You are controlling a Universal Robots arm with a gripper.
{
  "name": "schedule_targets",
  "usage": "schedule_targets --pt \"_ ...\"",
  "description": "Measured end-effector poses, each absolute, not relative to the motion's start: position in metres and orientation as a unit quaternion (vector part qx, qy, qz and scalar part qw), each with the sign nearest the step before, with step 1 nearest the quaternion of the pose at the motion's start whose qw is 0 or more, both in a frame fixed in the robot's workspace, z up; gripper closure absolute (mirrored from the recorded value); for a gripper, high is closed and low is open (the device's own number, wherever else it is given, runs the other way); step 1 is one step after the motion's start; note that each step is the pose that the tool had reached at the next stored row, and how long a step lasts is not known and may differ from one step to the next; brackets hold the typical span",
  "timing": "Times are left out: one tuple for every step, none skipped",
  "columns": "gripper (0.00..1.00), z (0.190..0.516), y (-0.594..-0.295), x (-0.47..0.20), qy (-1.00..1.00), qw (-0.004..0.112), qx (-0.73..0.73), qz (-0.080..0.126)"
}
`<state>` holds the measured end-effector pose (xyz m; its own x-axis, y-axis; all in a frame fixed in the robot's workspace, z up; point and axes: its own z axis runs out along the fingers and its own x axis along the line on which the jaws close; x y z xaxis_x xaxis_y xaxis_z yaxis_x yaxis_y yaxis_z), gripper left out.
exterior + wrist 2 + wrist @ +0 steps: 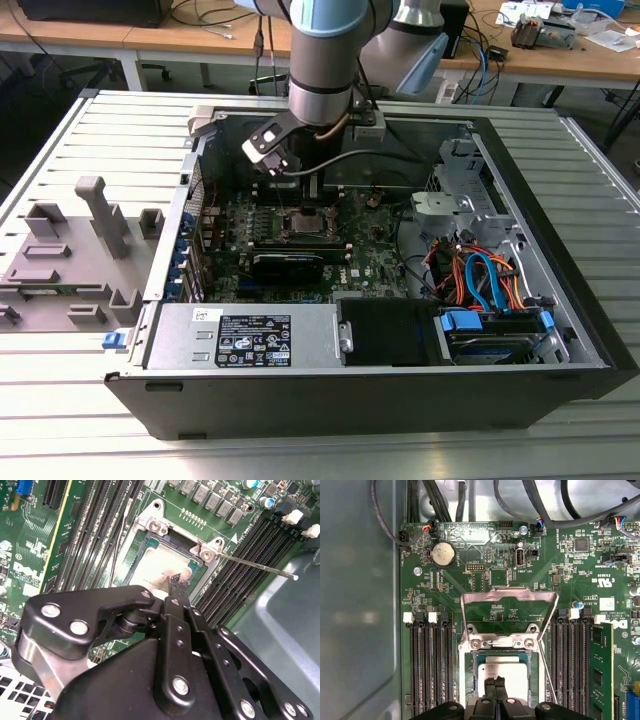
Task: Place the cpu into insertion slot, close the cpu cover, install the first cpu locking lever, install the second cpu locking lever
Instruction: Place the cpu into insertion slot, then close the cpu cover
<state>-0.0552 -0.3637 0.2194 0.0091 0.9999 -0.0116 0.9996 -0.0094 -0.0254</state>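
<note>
The arm (322,60) reaches down into the open computer case (350,400), which stands on the slatted metal table (60,420). The gripper (304,208) hangs low over the green circuit board (485,570), near the middle of the board, right at the insertion slot (469,672).

The cpu (512,675) lies flat inside the insertion slot, its silver-grey top facing up, and the metal rim of the slot goes around it. The gripper is clenched: its two fingertips (491,687) are pressed one against the other with only a thin line between them, and nothing is held there. The tips stand directly above the cpu, near the middle of its top. They are very close to the metal surface, but the views do not settle whether they touch it.

The cpu cover (509,596) is not closed. It stands raised from the far edge of the slot, opposite to the gripper, and the circuit board shows through its cut-out middle. A thin locking lever (260,567) stretches away from one corner of the slot, over the long black memory slots (427,665) that run along both sides of the slot.
</note>
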Motion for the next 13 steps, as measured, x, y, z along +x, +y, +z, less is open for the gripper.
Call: schedule_targets --pt "0.89 0.2204 -0.3637 -0.0552 -0.704 0.005 -0.71 0.013" --pt "0.89 0.2215 -0.3637 -0.0552 -0.704 0.005 -0.71 0.013" --pt "0.89 0.2215 -0.3637 -0.0551 -0.704 0.005 -0.71 0.012" --pt "0.89 0.2215 -0.3637 -0.0551 -0.704 0.005 -0.71 0.012" --pt "0.89 0.2216 -0.3637 -0.0551 -0.704 0.005 -0.71 0.013" --pt "0.89 0.2216 -0.3637 -0.0551 -0.704 0.005 -0.71 0.013" --pt "0.89 0.2217 -0.3637 -0.0551 -0.704 0.004 -0.71 0.014" --pt "0.89 0.2224 -0.3638 -0.055 -0.704 0.002 -0.71 0.016" --pt "0.89 0.2241 -0.3637 -0.054 -0.704 0.002 -0.71 0.016" --pt "0.89 0.2254 -0.3637 -0.0531 -0.704 0.002 -0.71 0.016" --pt "0.89 0.2263 -0.3637 -0.0517 -0.704 0.003 -0.71 0.016" --pt "0.89 0.2272 -0.3637 -0.0499 -0.704 0.003 -0.71 0.016" --pt "0.89 0.2282 -0.3637 -0.0485 -0.704 0.003 -0.71 0.017"
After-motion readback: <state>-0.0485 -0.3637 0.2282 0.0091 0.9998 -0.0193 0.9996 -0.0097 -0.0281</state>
